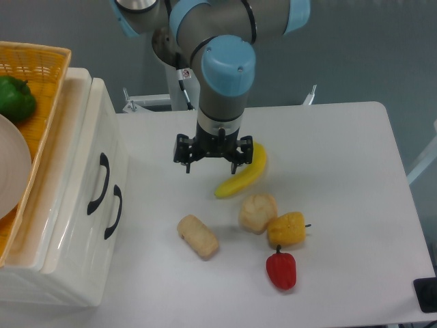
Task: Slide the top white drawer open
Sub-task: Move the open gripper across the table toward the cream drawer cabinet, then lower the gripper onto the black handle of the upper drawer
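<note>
The cream-white cabinet stands at the left, its front facing right. The top white drawer [87,156] is pushed in, and its curved black handle [100,183] sits just above and left of the lower drawer's handle [114,212]. My gripper [210,162] hangs over the table to the right of the cabinet, well apart from both handles. It points down, open, with nothing between its fingers [186,164].
A banana [244,175] lies just right of the gripper. In front of it lie a bread roll [198,236], a round bun [257,212], a yellow pepper [287,228] and a red pepper [280,270]. A wicker basket [42,102] with a green pepper [15,98] sits on the cabinet.
</note>
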Tool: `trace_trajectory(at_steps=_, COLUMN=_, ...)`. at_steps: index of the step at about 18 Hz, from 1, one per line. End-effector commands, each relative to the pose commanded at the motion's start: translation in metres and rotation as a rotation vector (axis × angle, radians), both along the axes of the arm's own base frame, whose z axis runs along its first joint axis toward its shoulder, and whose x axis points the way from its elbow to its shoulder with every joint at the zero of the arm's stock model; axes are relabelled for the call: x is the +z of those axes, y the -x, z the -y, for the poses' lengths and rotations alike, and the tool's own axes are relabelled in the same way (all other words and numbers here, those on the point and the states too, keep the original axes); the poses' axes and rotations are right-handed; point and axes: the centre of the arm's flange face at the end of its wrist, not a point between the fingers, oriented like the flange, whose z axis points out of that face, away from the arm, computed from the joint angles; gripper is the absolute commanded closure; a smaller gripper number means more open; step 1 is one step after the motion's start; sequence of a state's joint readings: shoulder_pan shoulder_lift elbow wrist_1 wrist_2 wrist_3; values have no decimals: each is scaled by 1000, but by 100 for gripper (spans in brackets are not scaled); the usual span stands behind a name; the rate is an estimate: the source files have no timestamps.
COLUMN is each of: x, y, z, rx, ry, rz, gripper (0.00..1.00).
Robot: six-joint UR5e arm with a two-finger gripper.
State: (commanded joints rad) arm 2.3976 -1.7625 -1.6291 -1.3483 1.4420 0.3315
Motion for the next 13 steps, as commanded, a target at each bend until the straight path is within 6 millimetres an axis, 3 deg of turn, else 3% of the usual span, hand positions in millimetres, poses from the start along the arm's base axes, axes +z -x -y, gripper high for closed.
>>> trace_trajectory(at_steps=13, x=8, y=-26, z=-37, rx=-29, ry=-70, rz=61, gripper=0)
